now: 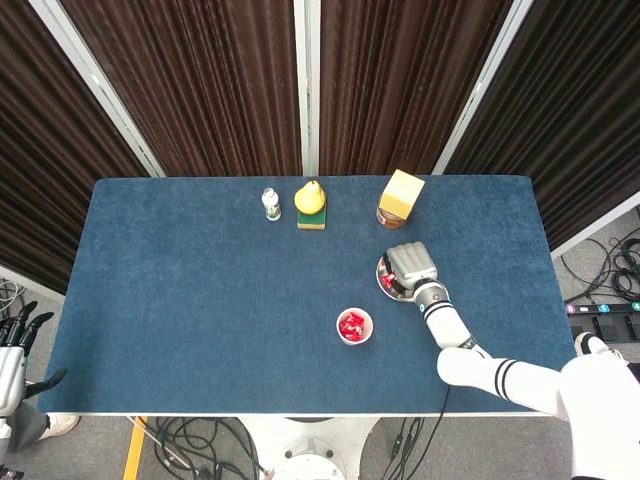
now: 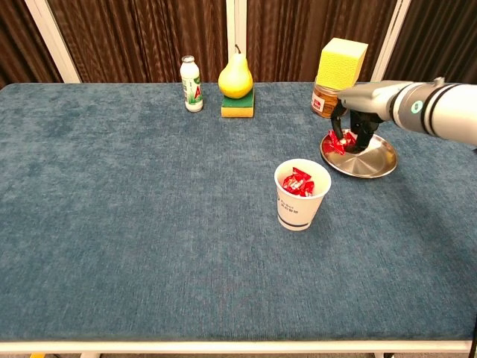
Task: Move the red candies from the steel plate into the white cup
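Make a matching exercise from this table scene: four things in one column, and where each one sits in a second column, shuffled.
Things
1. pear
2. yellow sponge block
3. white cup
4. small white bottle

Places
A. on top of the brown jar
B. near the middle of the table, with red candies inside
C. on the green and yellow sponge
D. standing on the cloth, left of the pear

Pairs: 1-C, 2-A, 3-B, 4-D
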Robot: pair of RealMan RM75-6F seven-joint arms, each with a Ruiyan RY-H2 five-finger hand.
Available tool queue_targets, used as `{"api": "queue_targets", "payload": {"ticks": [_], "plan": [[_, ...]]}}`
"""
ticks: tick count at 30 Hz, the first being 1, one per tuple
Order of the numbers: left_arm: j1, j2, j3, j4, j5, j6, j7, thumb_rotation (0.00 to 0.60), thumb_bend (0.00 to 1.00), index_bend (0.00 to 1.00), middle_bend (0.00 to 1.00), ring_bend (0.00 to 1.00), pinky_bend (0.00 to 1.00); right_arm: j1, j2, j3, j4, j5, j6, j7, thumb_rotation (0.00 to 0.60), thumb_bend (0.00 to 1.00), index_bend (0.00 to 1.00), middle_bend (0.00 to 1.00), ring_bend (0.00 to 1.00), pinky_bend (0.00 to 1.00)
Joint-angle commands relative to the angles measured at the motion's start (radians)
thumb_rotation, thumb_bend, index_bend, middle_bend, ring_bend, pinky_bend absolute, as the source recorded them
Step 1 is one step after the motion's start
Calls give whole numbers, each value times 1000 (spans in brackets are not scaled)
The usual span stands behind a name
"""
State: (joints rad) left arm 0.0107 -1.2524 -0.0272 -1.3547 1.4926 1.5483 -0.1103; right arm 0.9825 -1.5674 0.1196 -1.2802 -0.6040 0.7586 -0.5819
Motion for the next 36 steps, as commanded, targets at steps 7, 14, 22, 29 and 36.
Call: {"api": "queue_targets", "payload": {"ticks": [7, 14, 22, 29, 36], "plan": [[-2, 9, 0, -22, 11, 8, 18, 600, 95, 233, 164, 176, 161, -100, 239, 43, -439, -345, 43, 246, 600, 314, 580, 947, 977, 1000], [4, 10, 3, -26, 8, 11, 20, 600, 96, 233, 163, 176, 161, -71, 191, 24, -403, -359, 30, 218, 600, 313, 562, 947, 977, 1000], [6, 2, 4, -12, 5, 9, 10, 600, 96, 233, 163, 176, 161, -54, 149, -4, -373, -322, 23, 188, 600, 310, 533, 947, 975, 1000], [3, -2, 2, -4, 6, 7, 6, 600, 95, 233, 163, 176, 161, -56, 160, -17, -390, -335, 26, 192, 600, 308, 482, 947, 973, 1000], [3, -3, 2, -3, 4, 4, 6, 600, 96, 233, 163, 176, 161, -57, 173, -28, -406, -347, 9, 214, 600, 308, 408, 947, 972, 1000]]}}
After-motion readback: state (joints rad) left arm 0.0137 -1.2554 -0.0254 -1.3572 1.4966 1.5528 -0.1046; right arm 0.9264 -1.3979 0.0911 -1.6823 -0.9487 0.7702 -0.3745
